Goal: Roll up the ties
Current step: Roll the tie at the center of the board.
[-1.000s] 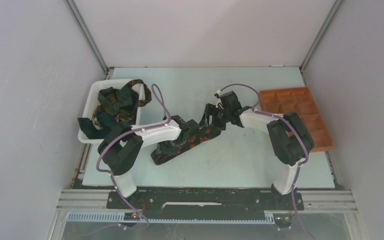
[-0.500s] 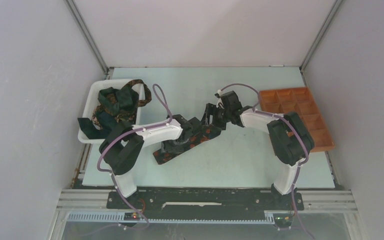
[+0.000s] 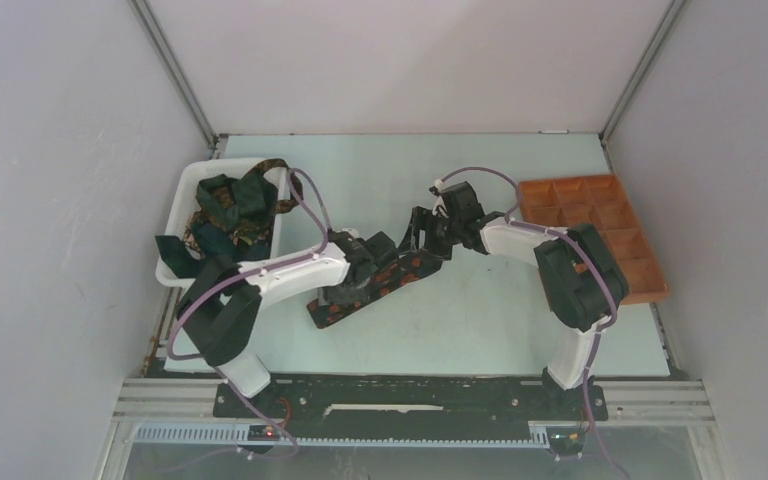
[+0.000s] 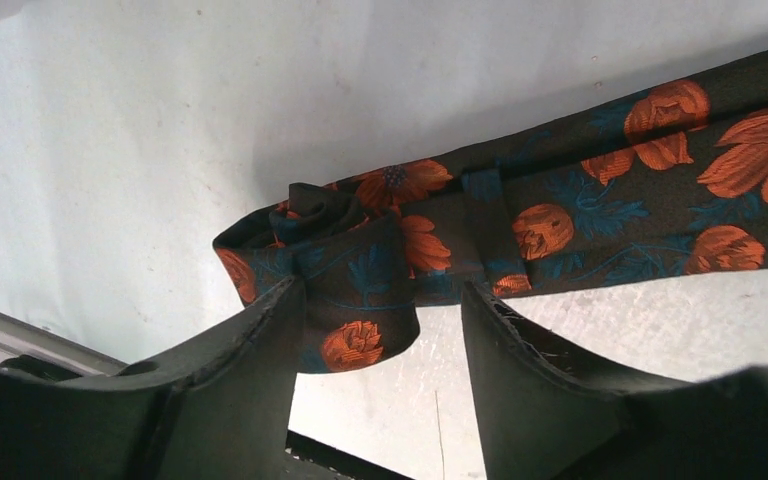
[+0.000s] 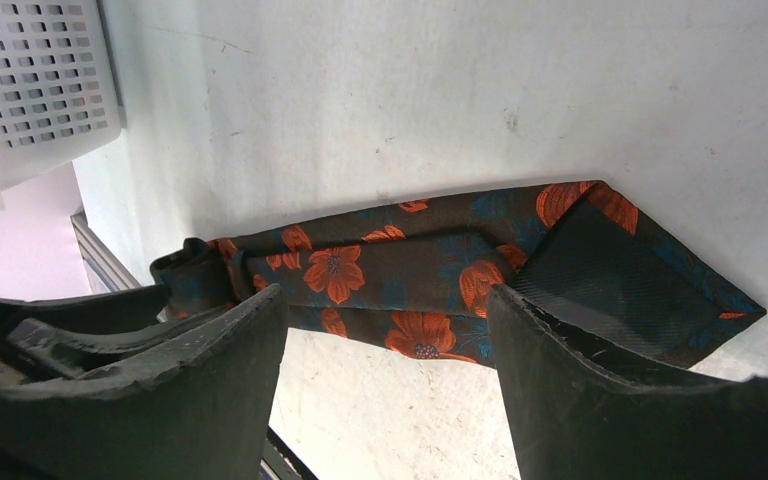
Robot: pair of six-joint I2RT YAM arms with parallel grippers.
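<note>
My left claw hangs low over the table with its jaws apart, gripping nothing. Between its two fingers sits the rolled end of the floral tie, a small loose coil of dark cloth with orange-red blooms. The coil lies close against my left finger, though I cannot tell whether it truly touches; the other finger stands clear of it. Just to the right of the coil a narrow band of the same cloth crosses the tie, and from there the tie runs flat along the table toward the far right. From above it lies on a slant in the middle of the table, its near end toward the left and its far end toward the right, under both my wrists. My right claw is spread wide too and holds nothing. It hovers over the wider, pointed end, which shows a dark ribbed lining edged with the flower pattern. Whether those fingers touch the cloth I cannot say. Well off to the far left, the other ties are heaped in the white bin, a dark green tangle, one spilling over its right rim. The orange-brown tray sits at the right edge of the table.
</note>
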